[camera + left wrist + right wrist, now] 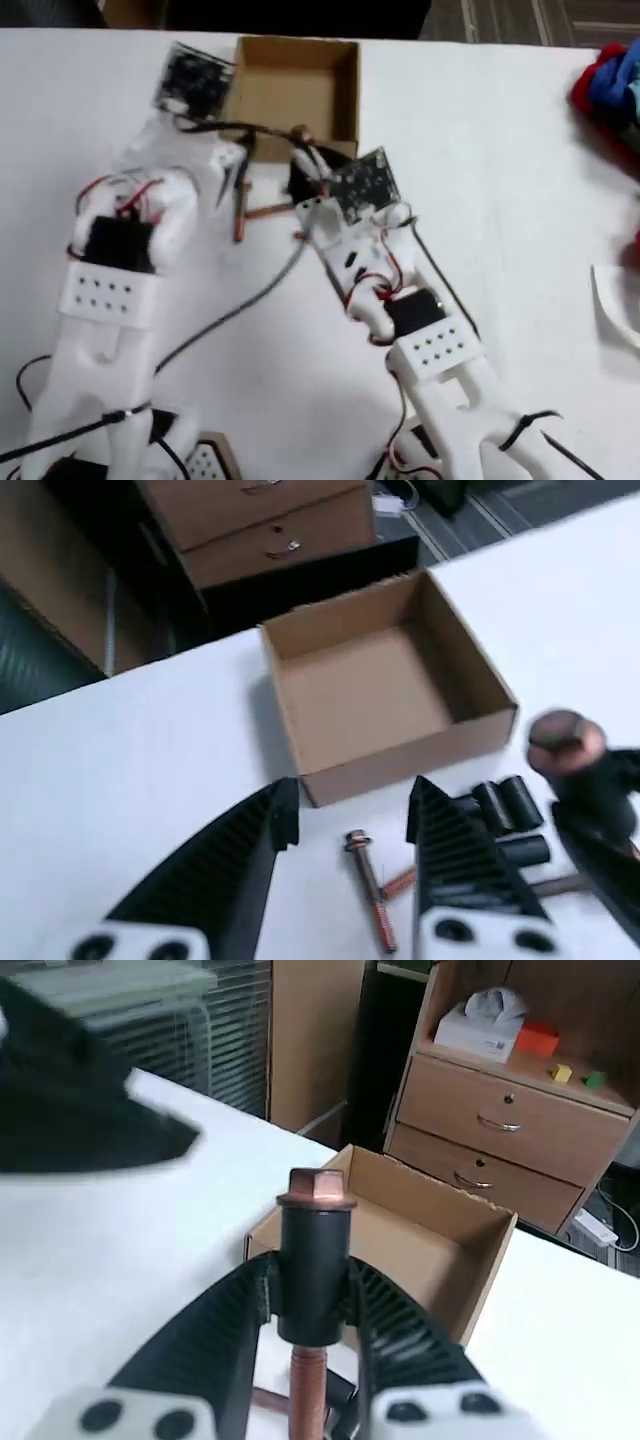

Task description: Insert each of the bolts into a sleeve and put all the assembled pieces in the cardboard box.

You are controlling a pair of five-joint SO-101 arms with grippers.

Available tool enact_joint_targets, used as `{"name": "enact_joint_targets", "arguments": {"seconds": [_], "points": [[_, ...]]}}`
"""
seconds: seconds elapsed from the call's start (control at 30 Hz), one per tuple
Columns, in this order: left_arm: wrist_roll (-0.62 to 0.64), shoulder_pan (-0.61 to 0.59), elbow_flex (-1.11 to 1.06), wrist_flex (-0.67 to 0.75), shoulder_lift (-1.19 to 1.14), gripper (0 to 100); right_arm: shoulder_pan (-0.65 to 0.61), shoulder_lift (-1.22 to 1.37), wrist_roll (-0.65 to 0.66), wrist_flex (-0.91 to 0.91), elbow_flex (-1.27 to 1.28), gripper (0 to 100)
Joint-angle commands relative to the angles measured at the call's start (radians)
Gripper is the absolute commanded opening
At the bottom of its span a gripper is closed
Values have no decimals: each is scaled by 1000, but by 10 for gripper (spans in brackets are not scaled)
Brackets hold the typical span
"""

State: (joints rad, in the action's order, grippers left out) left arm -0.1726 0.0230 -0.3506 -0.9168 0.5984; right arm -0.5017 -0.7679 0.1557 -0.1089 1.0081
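Note:
My right gripper (312,1282) is shut on a black sleeve (314,1260) with a copper bolt through it, its hex head (316,1188) on top. In the high view that gripper (308,166) holds the piece upright just in front of the open cardboard box (340,70). My left gripper (350,820) stands open over a loose bolt (368,885) that lies on the table between its fingers; from above it (236,172) is left of the right gripper. Loose black sleeves (505,806) lie beside it. The box (480,695) looks empty inside.
Three copper bolts (240,212) (270,211) lie on the white table (480,180) between the arms. A red and blue cloth bundle (610,78) and a white curved piece (612,308) sit at the right edge. Wooden drawers (500,1130) stand beyond the table.

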Motion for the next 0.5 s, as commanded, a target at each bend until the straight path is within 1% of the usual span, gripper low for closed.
{"name": "enact_joint_targets", "arguments": {"seconds": [0.0, 0.1, 0.33, 0.4, 0.47], "points": [[3, -84, 62, 2, 17, 142, 21, -4, -9, -2, -58, 21], [-5, -157, 30, 2, 17, 111, 50, -4, -9, -2, -63, 20], [0, -338, -133, 2, 17, 106, 104, 27, -9, -4, -83, 20], [-3, -362, -193, 2, 17, 106, 110, 94, -9, -62, -157, 20], [-5, -382, -248, 3, 17, 106, 119, 193, -9, -163, -299, 20]]}}
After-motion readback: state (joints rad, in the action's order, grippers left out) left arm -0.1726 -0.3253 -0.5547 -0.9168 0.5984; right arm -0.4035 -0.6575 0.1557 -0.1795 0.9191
